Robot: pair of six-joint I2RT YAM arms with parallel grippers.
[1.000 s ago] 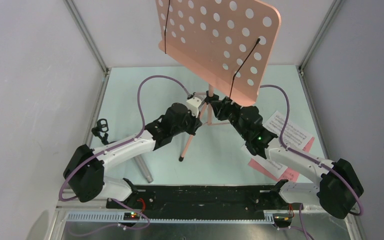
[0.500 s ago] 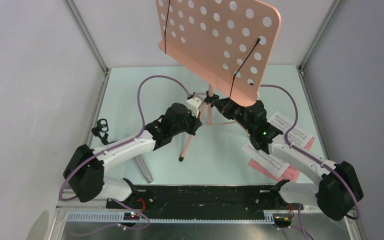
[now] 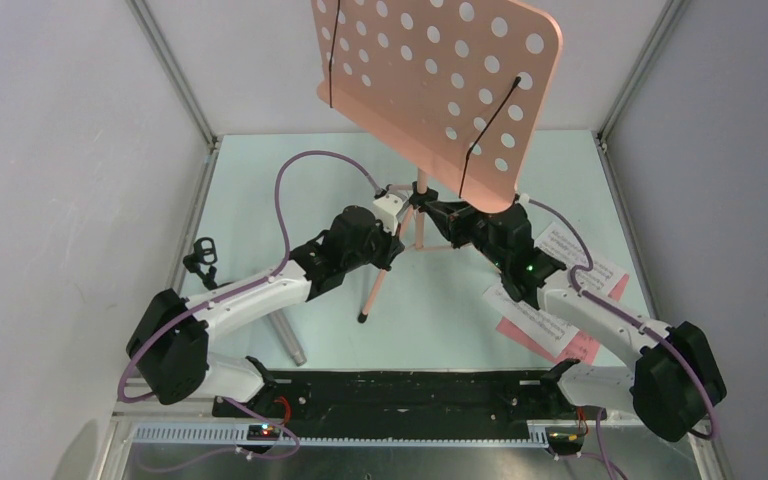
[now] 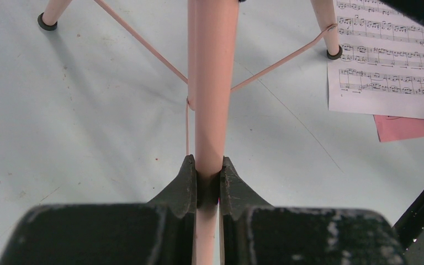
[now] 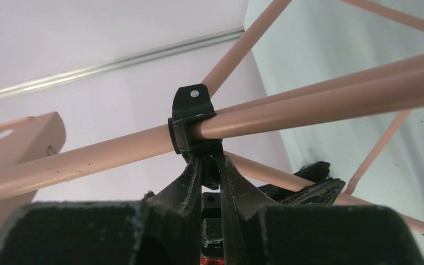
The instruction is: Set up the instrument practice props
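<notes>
Centrally, salmon-pink tripod music stand (image 4: 210, 83), upright, desk (image 3: 410, 130) perforated

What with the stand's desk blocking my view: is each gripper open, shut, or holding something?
Left gripper: jaws closed on one of the stand's legs.
Right gripper: jaws closed on the black collar around the stand pole.

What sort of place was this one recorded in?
Probably a lab robot test cell, not a music room: plain white walls on aluminium framing, a pale tabletop, and a music stand and sheet music as props.
</notes>
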